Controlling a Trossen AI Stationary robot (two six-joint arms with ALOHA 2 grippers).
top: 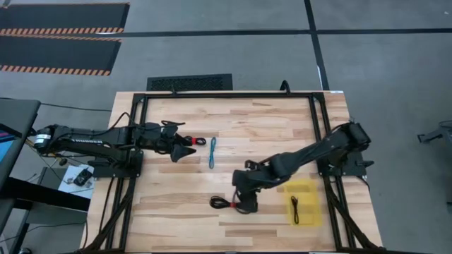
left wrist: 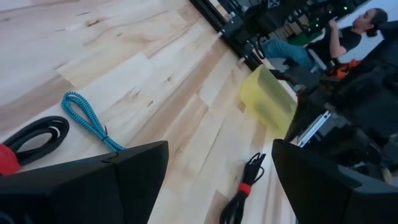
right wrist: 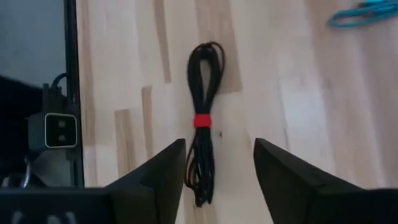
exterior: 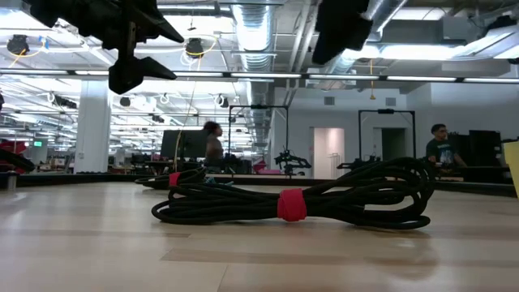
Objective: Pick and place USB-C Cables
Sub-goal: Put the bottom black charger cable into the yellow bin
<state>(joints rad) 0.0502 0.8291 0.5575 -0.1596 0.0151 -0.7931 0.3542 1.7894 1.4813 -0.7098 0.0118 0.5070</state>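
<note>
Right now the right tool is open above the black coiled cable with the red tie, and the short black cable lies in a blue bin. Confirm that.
Not quite: the bin is yellow, not blue. The high view shows the short black cable lying in a translucent yellow bin. The rest holds: the right tool is open above the black coiled cable with the red tie.

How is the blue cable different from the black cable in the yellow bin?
The blue cable is light blue and lies on the bare wooden table, near the left end effector. The short black cable is black and rests in the yellow bin, looking shorter. Both are thin folded bundles, lying flat and untouched.
</note>
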